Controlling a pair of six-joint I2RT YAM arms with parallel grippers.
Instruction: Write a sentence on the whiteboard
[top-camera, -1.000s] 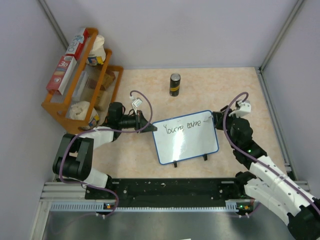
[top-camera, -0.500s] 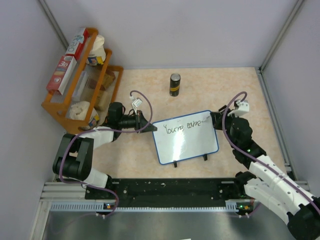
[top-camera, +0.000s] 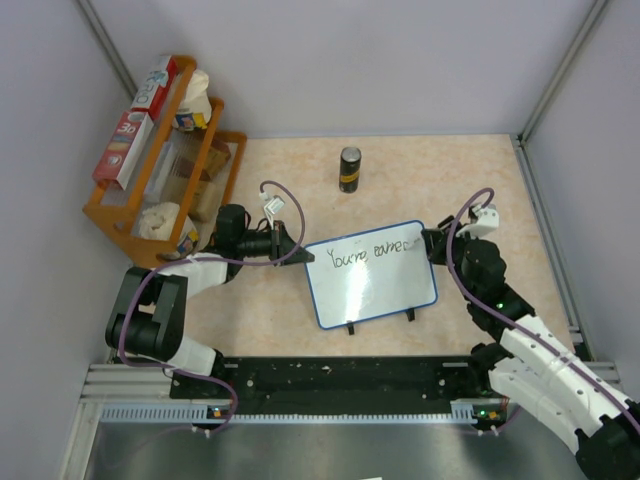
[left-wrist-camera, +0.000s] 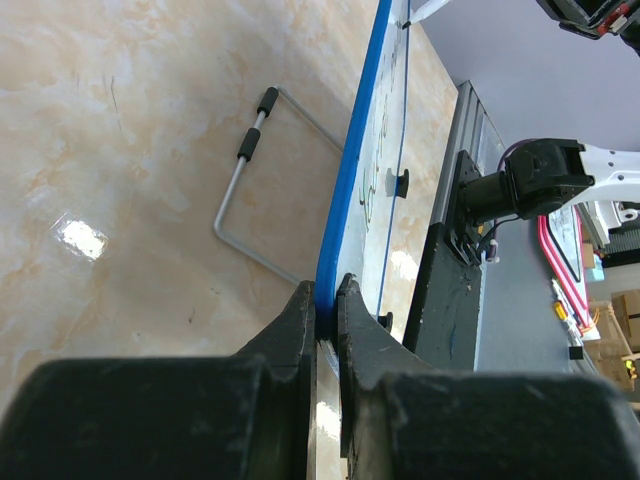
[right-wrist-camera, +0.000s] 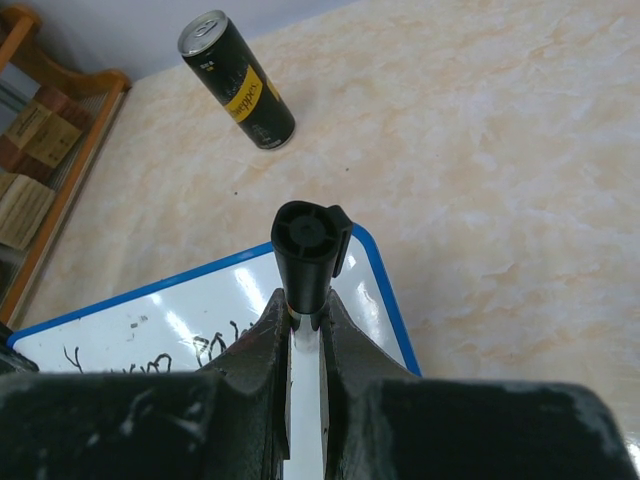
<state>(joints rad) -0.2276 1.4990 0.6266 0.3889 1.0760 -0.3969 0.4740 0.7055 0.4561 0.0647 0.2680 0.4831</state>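
Note:
The whiteboard (top-camera: 372, 276), white with a thin blue rim and two black feet on its near edge, lies mid-table. One line of thin dark words (top-camera: 368, 249), about "You've earne", runs along its far edge. My left gripper (top-camera: 296, 253) is shut on the board's left blue rim (left-wrist-camera: 352, 165). My right gripper (top-camera: 428, 240) is shut on a marker with a white body and black cap (right-wrist-camera: 309, 250), held over the board's far right corner (right-wrist-camera: 372, 275), at the end of the writing (right-wrist-camera: 215, 348).
A black and yellow can (top-camera: 349, 169) stands behind the board, also in the right wrist view (right-wrist-camera: 236, 80). A wooden rack (top-camera: 165, 160) with boxes and packets stands at the far left. A bent wire stand (left-wrist-camera: 262, 185) lies by the board.
The right gripper has moved the marker slightly right along the first line, and the last word has grown a little. The left gripper and board have not moved.

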